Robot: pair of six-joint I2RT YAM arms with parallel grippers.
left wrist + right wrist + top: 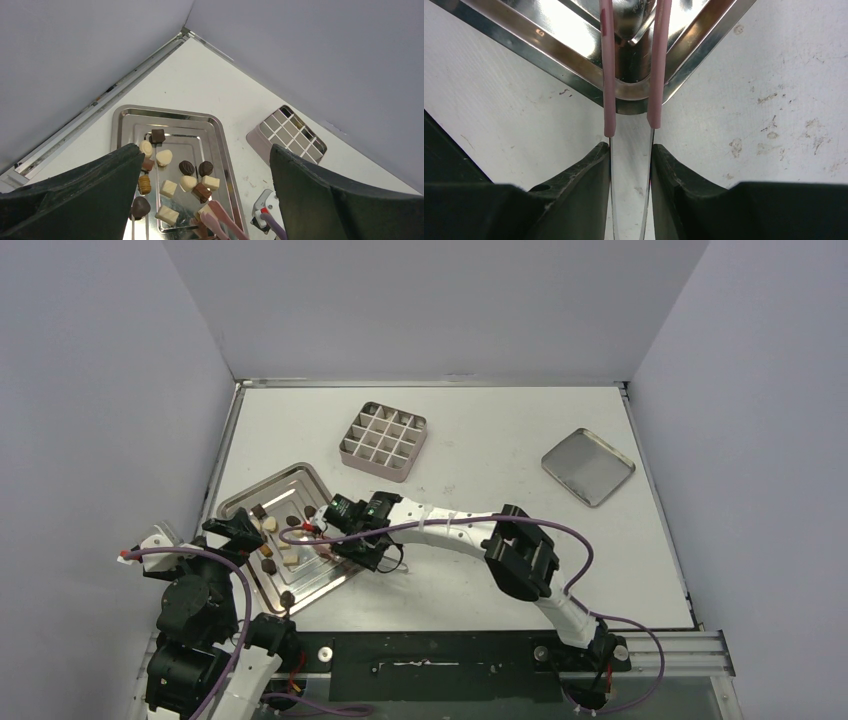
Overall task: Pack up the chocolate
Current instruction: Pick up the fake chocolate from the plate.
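Observation:
Several small chocolate pieces [187, 167], dark brown, tan and cream, lie loose in the silver stepped tray [165, 110]. They also show in the top view [270, 540]. My right gripper [630, 155] is shut on metal tongs with pink tips [608, 90]. In the top view it [340, 538] sits at the tray's right edge. The tong tips [222, 215] reach in beside a cream piece [206, 210]. I cannot tell whether they grip it. My left gripper [204, 149] is open and empty above the tray's left side [235, 530].
The square gridded tin [385, 440] stands behind the tray with its cells showing, and also appears in the left wrist view [292, 131]. A flat metal lid [588, 466] lies at the back right. Grey walls enclose the table on three sides.

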